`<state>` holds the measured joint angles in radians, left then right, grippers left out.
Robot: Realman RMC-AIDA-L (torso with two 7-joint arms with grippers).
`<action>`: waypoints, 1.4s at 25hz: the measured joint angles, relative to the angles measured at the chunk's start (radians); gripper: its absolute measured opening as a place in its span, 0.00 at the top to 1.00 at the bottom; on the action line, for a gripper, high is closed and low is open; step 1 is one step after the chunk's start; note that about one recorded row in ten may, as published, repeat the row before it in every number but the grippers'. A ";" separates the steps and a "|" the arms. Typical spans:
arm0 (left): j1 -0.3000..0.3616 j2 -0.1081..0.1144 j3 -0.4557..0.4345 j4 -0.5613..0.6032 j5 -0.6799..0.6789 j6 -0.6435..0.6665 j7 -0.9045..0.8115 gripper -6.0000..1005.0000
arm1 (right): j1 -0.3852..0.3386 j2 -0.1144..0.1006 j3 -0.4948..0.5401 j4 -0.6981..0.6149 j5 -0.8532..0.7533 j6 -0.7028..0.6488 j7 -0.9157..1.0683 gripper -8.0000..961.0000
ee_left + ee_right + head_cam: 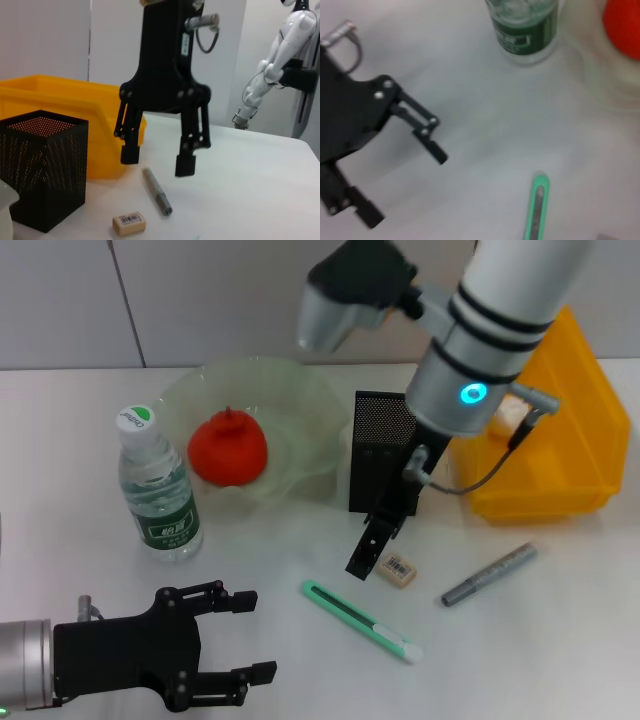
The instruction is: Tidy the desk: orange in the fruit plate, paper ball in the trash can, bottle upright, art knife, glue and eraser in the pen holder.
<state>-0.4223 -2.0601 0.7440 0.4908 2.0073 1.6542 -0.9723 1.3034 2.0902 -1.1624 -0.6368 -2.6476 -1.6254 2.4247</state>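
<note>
You have the right end effector [368, 552] low over the desk [560, 640], in the centre of the head view, just in front of the black mesh pen holder [380, 450]. Its jaws stand wide open and hold nothing; the left wrist view shows them well apart and clear of the surface.

The eraser [397, 570] lies flat on the desk just beside the lower fingertip, a little to the right of it. It looks small, light and slightly soft, with a paper label, so I think it will not slip, but it can tip over. Take it across its short sides, near the middle.

The green art knife [360, 620] lies lower in the frame, and the grey glue stick [490, 574] to the right.

The left end effector [215, 640] rests at the lower left, open and empty.
</note>
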 joint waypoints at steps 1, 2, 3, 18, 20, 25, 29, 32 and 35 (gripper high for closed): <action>0.000 0.000 0.000 0.000 0.004 0.000 0.001 0.20 | 0.004 0.001 -0.022 0.018 0.005 0.020 0.010 0.13; 0.000 0.001 0.000 0.000 0.007 0.000 0.002 0.20 | 0.006 0.002 -0.046 0.031 0.019 0.039 0.016 0.13; 0.000 0.001 0.000 0.000 0.010 -0.001 0.003 0.20 | 0.006 0.002 -0.062 0.039 0.033 0.051 0.019 0.13; 0.009 0.022 -0.016 0.010 0.011 -0.001 0.002 0.20 | -0.015 0.002 -0.365 0.109 0.263 0.216 0.032 0.13; 0.010 0.023 -0.022 0.010 0.011 0.001 0.002 0.20 | -0.015 0.002 -0.387 0.117 0.280 0.233 0.033 0.13; 0.010 0.023 -0.025 0.009 0.010 0.001 0.002 0.20 | -0.016 0.002 -0.499 0.128 0.344 0.274 0.033 0.13; 0.010 0.019 -0.025 0.010 0.010 -0.001 0.001 0.20 | -0.035 0.002 -0.591 0.104 0.388 0.289 0.031 0.13; 0.010 0.019 -0.026 0.010 0.010 -0.001 0.001 0.20 | -0.040 0.002 -0.630 0.093 0.407 0.293 0.028 0.13; 0.010 0.018 -0.028 0.010 0.010 0.000 0.001 0.20 | -0.056 0.002 -0.670 0.069 0.411 0.297 0.019 0.13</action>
<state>-0.4126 -2.0424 0.7162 0.5013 2.0170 1.6540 -0.9710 1.2475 2.0922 -1.8326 -0.5681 -2.2363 -1.3287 2.4437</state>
